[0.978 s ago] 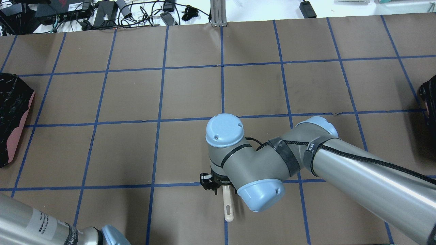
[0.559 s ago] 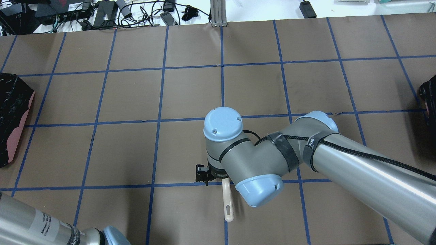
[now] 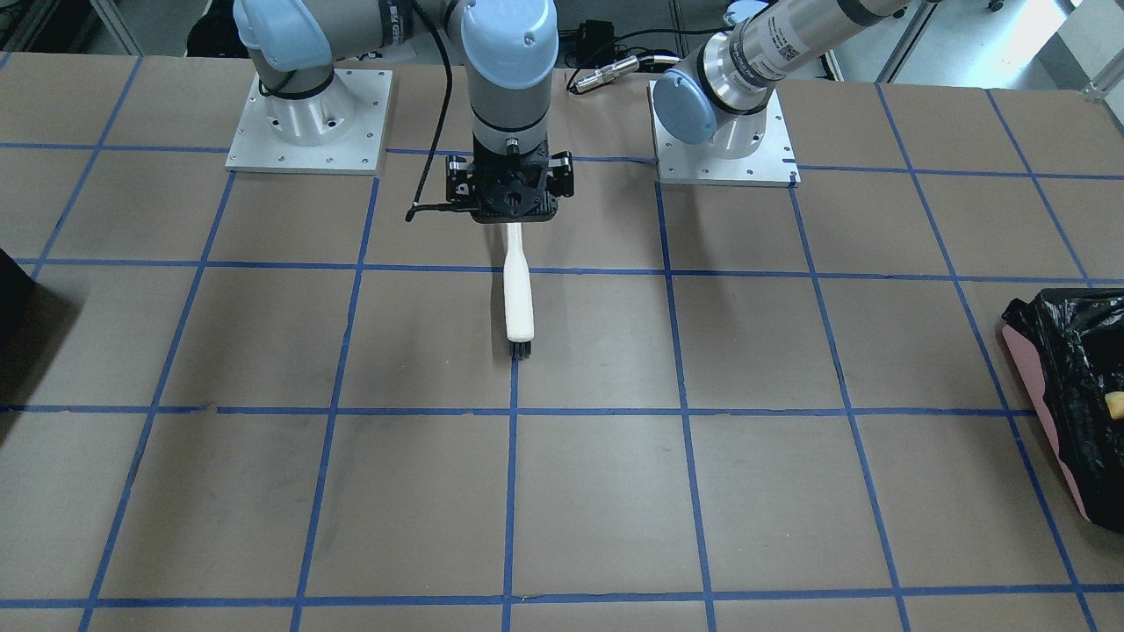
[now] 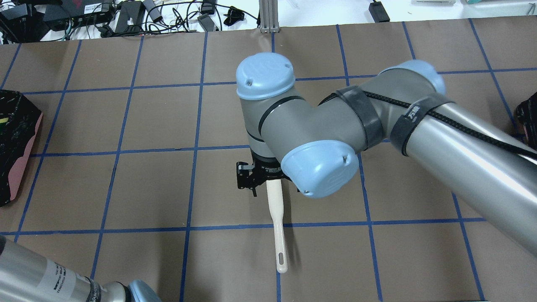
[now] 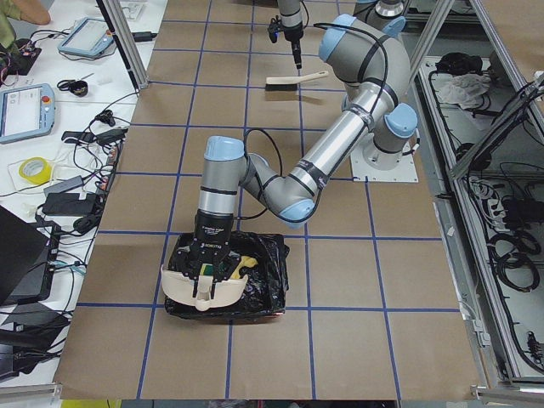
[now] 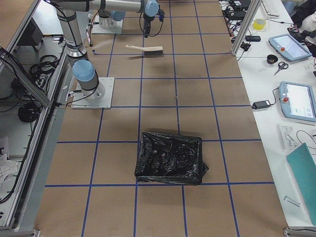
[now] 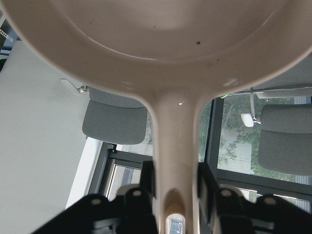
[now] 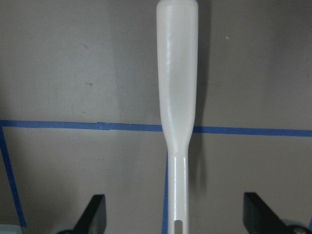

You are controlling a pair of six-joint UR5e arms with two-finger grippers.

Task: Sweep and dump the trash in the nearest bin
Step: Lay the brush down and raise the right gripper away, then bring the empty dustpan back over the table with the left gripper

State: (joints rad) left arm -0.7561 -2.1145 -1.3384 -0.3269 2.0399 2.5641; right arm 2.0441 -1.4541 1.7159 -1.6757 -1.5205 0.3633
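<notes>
My left gripper (image 5: 206,272) is shut on the handle of the white dustpan (image 5: 191,289), tipped over the pink-sided, black-lined bin (image 5: 268,280). The left wrist view shows the handle between the fingers (image 7: 176,187). A yellow piece of trash (image 5: 246,262) lies in the bin, and it also shows in the front view (image 3: 1115,405). A green piece shows in the bin too. My right gripper (image 3: 512,197) is open and hangs above the cream brush (image 3: 518,298), which lies flat on the table. Its fingers (image 8: 95,214) stand wide apart on either side of the brush handle (image 8: 177,97).
A second container lined with a black bag (image 6: 170,158) stands at the table's right end, and it also shows in the overhead view (image 4: 528,121). The brush (image 4: 277,226) lies across a blue tape line. Cables and boxes (image 4: 126,16) lie past the far edge.
My right gripper has risen off the brush handle, and the brush has stayed where it lay. A yellow-green streak now shows in the bin at the overhead view's left edge.
</notes>
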